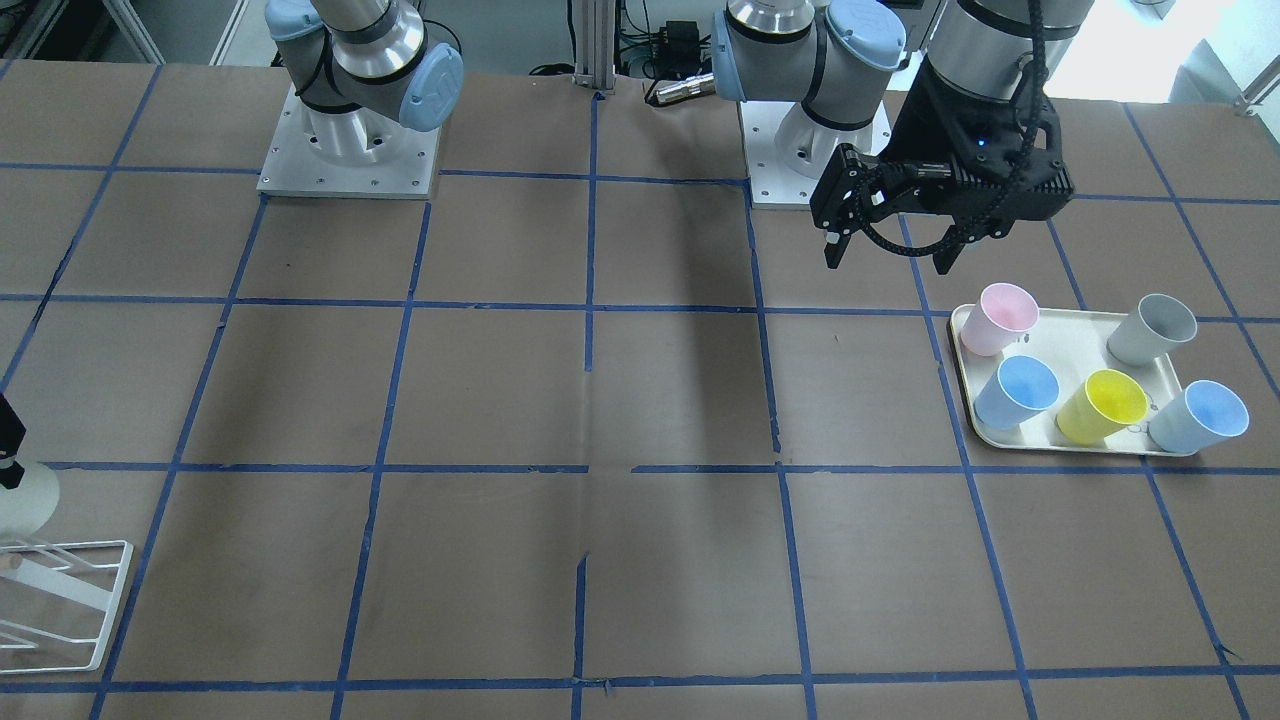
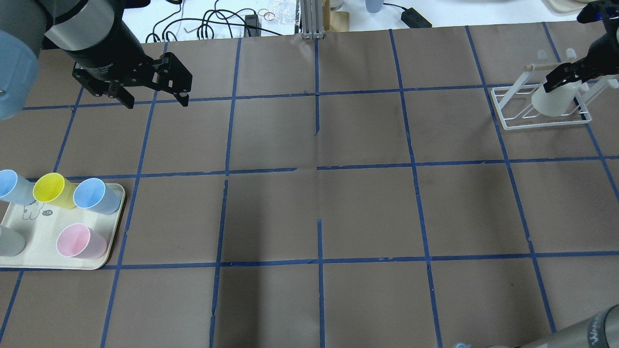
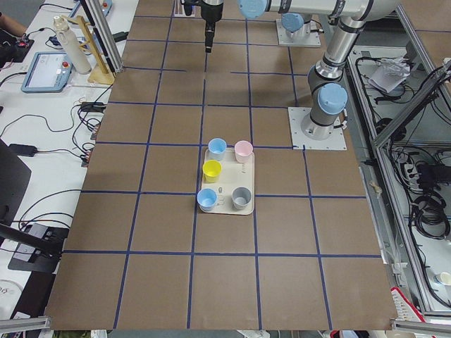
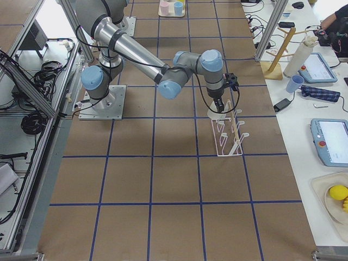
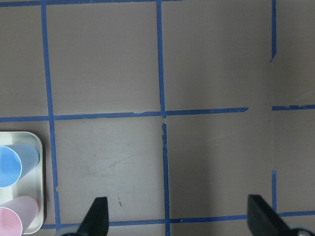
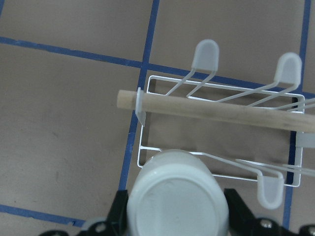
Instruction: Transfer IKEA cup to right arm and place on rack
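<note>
Brown worktop taped into blue squares: at the overhead view's upper right, the right end effector pinches the pale cup, upside down, over the white rack. At upper left, the left end effector hangs spread, apart from a tray of coloured cups.

The front view's left edge cuts off your rack. From the right wrist, the cup overruns the bottom edge and hides most of the jaws.
</note>
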You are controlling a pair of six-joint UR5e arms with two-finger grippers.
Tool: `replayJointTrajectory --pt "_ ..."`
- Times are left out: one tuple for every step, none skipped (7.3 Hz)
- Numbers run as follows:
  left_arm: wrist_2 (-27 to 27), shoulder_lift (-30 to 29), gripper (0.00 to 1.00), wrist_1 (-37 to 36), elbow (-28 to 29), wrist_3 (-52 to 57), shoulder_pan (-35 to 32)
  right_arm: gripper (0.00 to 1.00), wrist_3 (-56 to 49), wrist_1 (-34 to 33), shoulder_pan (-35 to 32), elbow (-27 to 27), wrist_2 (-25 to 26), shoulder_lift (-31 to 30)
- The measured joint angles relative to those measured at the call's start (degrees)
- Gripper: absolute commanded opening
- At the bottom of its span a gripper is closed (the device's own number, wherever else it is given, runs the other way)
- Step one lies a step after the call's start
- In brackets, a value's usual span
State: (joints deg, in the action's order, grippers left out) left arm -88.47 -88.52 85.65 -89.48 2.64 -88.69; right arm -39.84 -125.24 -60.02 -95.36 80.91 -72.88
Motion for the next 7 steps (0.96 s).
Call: replayJointTrajectory --pt "0.0 0.1 1.00 -0.2 -0.2 0.0 0.0 0.14 0.0 0.0 0.4 0.0 0.0 0.7" --pt "0.0 0.3 1.00 -0.2 -0.4 0.1 0.0 0.14 -0.2 0.1 1.0 -0.1 0.0 1.3" --pt "0.0 0.4 1.00 -0.3 -0.5 0.1 0.0 0.14 -0.5 0.1 1.6 -0.1 0.0 1.9" --pt "0.1 0.4 1.00 -0.3 -0.6 0.1 0.0 0.14 -0.7 0.2 2.0 -0.1 0.0 2.3" --pt "0.1 0.4 1.00 -0.2 -0.7 0.1 0.0 0.14 -0.7 0.2 2.1 -0.2 0.0 2.5" --pt "0.1 0.4 1.00 -0.2 -0.7 0.1 0.0 0.15 -0.7 0.2 2.2 -0.3 -0.1 2.7" --pt "0.0 0.4 1.00 -0.2 -0.7 0.2 0.0 0.17 -0.7 0.2 2.2 -0.3 -0.1 3.0"
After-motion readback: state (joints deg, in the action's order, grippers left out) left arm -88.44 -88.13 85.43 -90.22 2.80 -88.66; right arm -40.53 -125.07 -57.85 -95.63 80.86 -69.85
